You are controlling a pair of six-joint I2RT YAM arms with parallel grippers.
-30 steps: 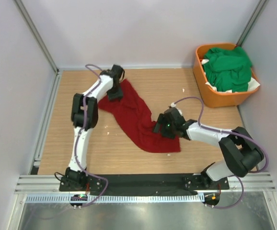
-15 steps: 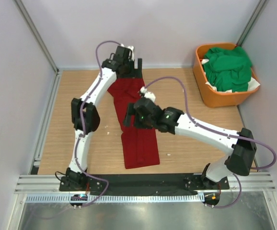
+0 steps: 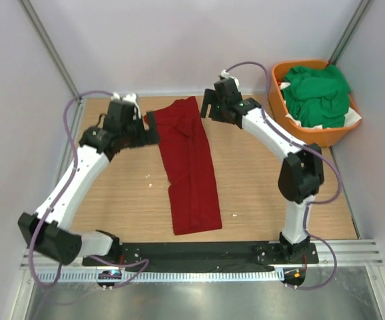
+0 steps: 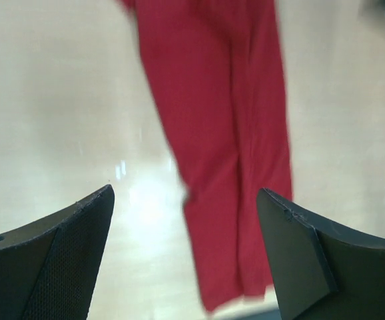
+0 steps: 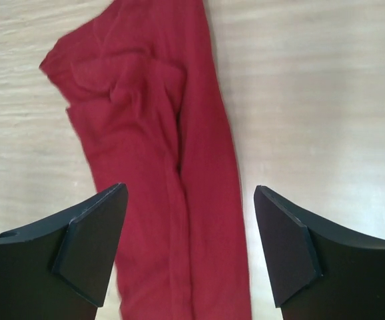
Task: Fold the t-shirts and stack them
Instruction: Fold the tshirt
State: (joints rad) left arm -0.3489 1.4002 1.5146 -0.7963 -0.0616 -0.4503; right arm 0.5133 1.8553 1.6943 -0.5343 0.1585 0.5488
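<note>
The left jaws and the right jaws are both spread and empty, flanking the 12 o'clock end of the dark red t-shirt (image 3: 191,173), left at its 9 o'clock side, right at its 3 o'clock side. It lies flat on the surface (image 3: 266,187) as a narrow strip, long axis running 12 to 6 o'clock. Both arms look about equally near that far end, so folding it toward 6 o'clock seems the likely next move.

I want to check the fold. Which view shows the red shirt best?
Top external: the red shirt lies whole, a long strip. Left wrist is blurred and crops its top; right wrist shows only one end.
</note>
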